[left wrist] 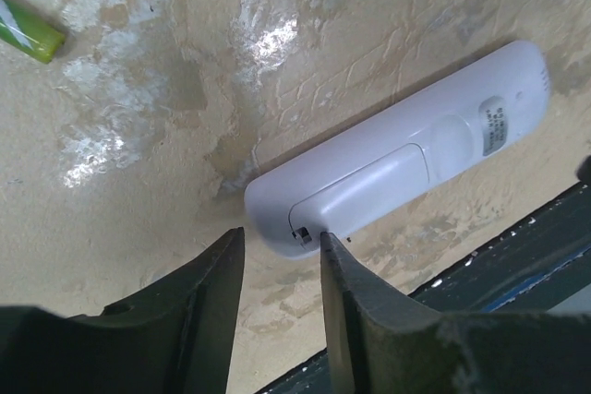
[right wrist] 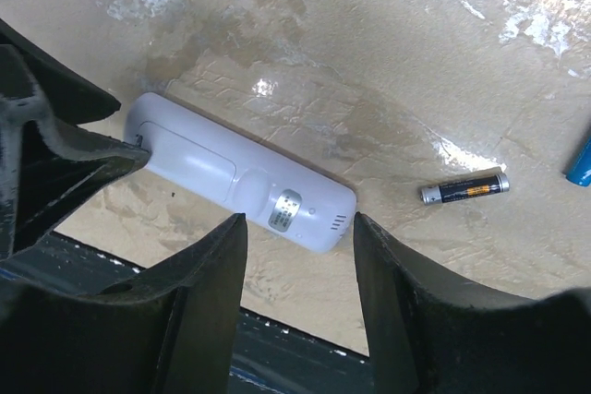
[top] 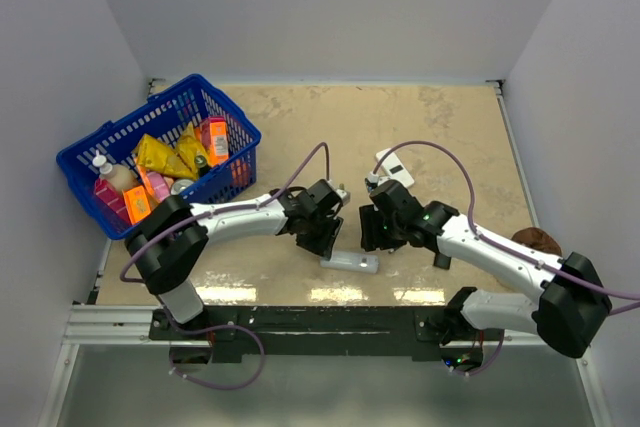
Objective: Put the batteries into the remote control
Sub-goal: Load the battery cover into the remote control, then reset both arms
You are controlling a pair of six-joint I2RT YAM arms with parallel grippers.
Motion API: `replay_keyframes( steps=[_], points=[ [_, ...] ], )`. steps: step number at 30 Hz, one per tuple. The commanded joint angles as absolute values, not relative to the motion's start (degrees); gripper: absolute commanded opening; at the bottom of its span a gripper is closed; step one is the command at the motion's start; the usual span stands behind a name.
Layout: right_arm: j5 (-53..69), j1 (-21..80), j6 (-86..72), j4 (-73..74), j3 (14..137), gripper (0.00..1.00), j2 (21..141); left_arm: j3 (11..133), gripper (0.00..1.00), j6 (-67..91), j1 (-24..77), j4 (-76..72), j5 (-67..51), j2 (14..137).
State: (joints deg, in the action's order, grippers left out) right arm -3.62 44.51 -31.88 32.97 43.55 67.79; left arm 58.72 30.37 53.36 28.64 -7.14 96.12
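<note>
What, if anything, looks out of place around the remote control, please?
Nothing looks damaged or spilled. The remote control lies back up with its battery cover shut, and a dark battery lies loose apart from it.

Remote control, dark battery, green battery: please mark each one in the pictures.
remote control (left wrist: 388,173), left wrist view, on the battery cover.
dark battery (right wrist: 464,189), right wrist view, middle of its body.
green battery (left wrist: 28,25), left wrist view, the part visible at the edge.

The left gripper (left wrist: 280,242) and right gripper (right wrist: 300,220) are crowding both ends of the remote control (top: 351,262) near the front edge, leaving free surface (top: 450,137) behind it, while the blue basket (top: 125,127) is blocking the far-left corner.
</note>
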Motion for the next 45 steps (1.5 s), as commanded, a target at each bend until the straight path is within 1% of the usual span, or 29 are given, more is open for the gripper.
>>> replay_keyframes(
  steps=[1, 5, 8, 10, 11, 13, 14, 15, 16, 18, 19, 21, 22, 23, 24, 25, 26, 27, 28, 29, 31, 32, 35, 38, 41, 45],
  points=[
    [-5.71, 44.3, -31.55, 33.49, 45.18, 0.53, 66.18, 59.85, 0.41, 29.09, 54.05, 27.77, -8.26, 98.35],
    [-6.24, 44.3, -31.55, 33.66, 45.18, 0.53, 65.92, 59.5, 0.39, 29.0, 54.32, 28.83, -7.03, 99.41],
    [-7.03, 44.3, -31.47, 33.49, 45.61, 0.53, 65.22, 59.76, 0.39, 29.09, 54.32, 29.27, -5.98, 98.62],
    [-7.91, 44.3, -31.29, 33.05, 46.14, 0.53, 64.08, 60.29, 0.41, 29.44, 54.23, 29.35, -5.01, 97.3],
    [-8.87, 44.3, -30.94, 32.79, 46.4, 0.53, 63.55, 61.16, 0.45, 29.53, 54.14, 29.44, -4.49, 96.86],
    [-10.45, 44.38, -30.5, 32.08, 47.37, 0.54, 62.23, 62.05, 0.48, 29.79, 53.36, 29.71, -3.08, 95.28],
    [-12.55, 44.3, -29.8, 31.91, 47.9, 0.54, 60.75, 62.57, 0.54, 29.97, 52.74, 29.36, -2.82, 93.79],
    [-13.7, 44.3, -29.53, 31.38, 48.16, 0.54, 59.86, 62.67, 0.56, 30.23, 51.08, 28.83, -2.64, 92.82],
    [-14.93, 44.38, -28.92, 31.2, 48.43, 0.54, 59.07, 62.58, 0.61, 30.67, 50.11, 28.31, -2.55, 91.86],
    [-19.48, 44.38, -28.48, 30.94, 49.39, 0.55, 56.7, 62.05, 0.67, 30.94, 46.87, 26.37, -1.5, 88.43],
    [-21.25, 44.38, -28.04, 30.94, 49.74, 0.56, 55.91, 61.53, 0.73, 30.94, 45.71, 25.76, -1.15, 87.2],
    [-26.33, 44.3, -27.6, 30.85, 50.8, 0.59, 53.71, 61.35, 0.79, 30.76, 41.69, 24.44, -0.44, 83.68],
    [-28.02, 44.3, -27.51, 30.85, 51.24, 0.61, 52.92, 61.09, 0.84, 30.85, 40.18, 24.09, -0.27, 82.45],
    [-29.69, 44.3, -27.42, 30.94, 52.11, 0.65, 52.13, 60.91, 0.88, 30.85, 38.77, 23.3, -0.09, 79.83],
    [-31.8, 44.3, -27.33, 30.94, 52.47, 0.68, 50.64, 60.82, 0.89, 30.68, 35.63, 22.86, -0.09, 78.33],
    [-35.3, 44.38, -27.25, 30.85, 52.82, 0.71, 49.76, 60.73, 0.94, 30.59, 34.2, 22.68, -0.17, 76.83],
    [-37.33, 44.21, -27.16, 30.85, 53.43, 0.77, 48.96, 60.82, 0.95, 30.5, 32.71, 22.41, 1.65, 73.86],
    [-39.09, 44.3, -26.98, 30.68, 53.61, 0.81, 47.21, 60.99, 0.96, 30.24, 29.65, 22.24, 2.45, 72.35],
    [-42.94, 44.38, -26.9, 30.59, 53.96, 0.84, 46.33, 61.69, 1.0, 30.15, 28.14, 22.32, 2.81, 70.77],
    [-44.54, 44.3, -26.72, 30.59, 54.49, 0.88, 45.36, 62.13, 1.0, 30.06, 26.65, 22.32, 2.99, 67.79],
    [-49.62, 44.3, -26.37, 30.67, 55.28, 0.91, 42.73, 63.88, 1.0, 28.83, 23.3, 22.32, 4.39, 64.62],
    [-51.31, 44.38, -26.45, 31.02, 56.41, 0.98, 41.93, 64.68, 1.0, 28.05, 22.77, 22.24, 5.61, 61.82],
    [-56.84, 44.38, -25.14, 30.94, 58.88, 0.98, 38.86, 67.32, 1.0, 25.14, 22.59, 21.71, 12.64, 56.28],
    [-58.62, 44.38, -20.58, 27.78, 60.55, 0.98, 35.95, 67.15, 1.0, 22.68, 22.59, 18.21, 18.79, 50.13],
    [-58.62, 44.38, -15.83, 23.83, 61.87, 0.98, 34.02, 64.96, 1.0, 19.61, 22.68, 12.76, 24.76, 43.87],
    [-55.74, 44.38, -11.87, 19.17, 62.23, 0.98, 32.08, 60.57, 1.0, 15.39, 22.68, 4.94, 28.2, 37.01]
  ],
)
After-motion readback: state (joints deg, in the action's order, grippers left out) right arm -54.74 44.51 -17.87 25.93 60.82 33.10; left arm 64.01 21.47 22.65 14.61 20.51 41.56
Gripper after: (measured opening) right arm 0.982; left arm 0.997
